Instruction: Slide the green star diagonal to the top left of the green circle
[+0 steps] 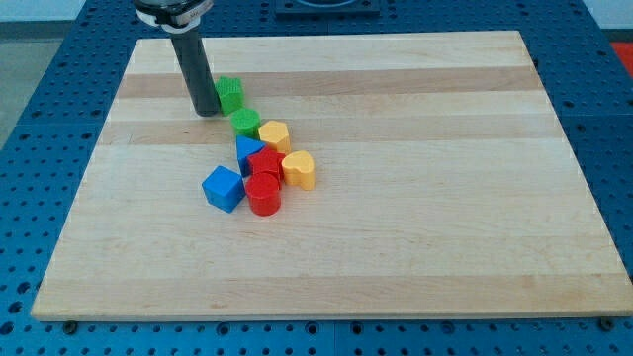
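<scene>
The green star (229, 94) stands on the wooden board (415, 198) near the view's top left. The green circle (246, 124) lies just below and right of it, at the top of a cluster. My tip (206, 113) rests on the board just left of the star, close to or touching its lower left side, and up-left of the circle.
Below the green circle sits a tight cluster: a yellow block (274, 135), a blue triangular block (248, 153), a red star-like block (265, 165), a yellow heart (299, 170), a red cylinder (264, 194) and a blue cube (224, 188).
</scene>
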Available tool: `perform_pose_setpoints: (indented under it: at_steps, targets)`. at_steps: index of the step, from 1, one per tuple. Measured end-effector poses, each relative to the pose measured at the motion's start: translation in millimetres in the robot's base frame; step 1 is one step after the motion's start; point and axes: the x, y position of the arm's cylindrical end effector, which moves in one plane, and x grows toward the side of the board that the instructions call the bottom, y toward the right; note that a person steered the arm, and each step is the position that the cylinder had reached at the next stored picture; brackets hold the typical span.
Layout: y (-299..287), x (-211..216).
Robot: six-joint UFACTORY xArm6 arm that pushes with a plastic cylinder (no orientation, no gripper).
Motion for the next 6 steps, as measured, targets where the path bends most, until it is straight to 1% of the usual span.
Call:
perform_pose_setpoints:
  at_steps: [1,2,3,4,6]
  targets:
    - [21,33]
    - [76,36]
    - [79,36]
    - [67,22]
    - [10,-22]
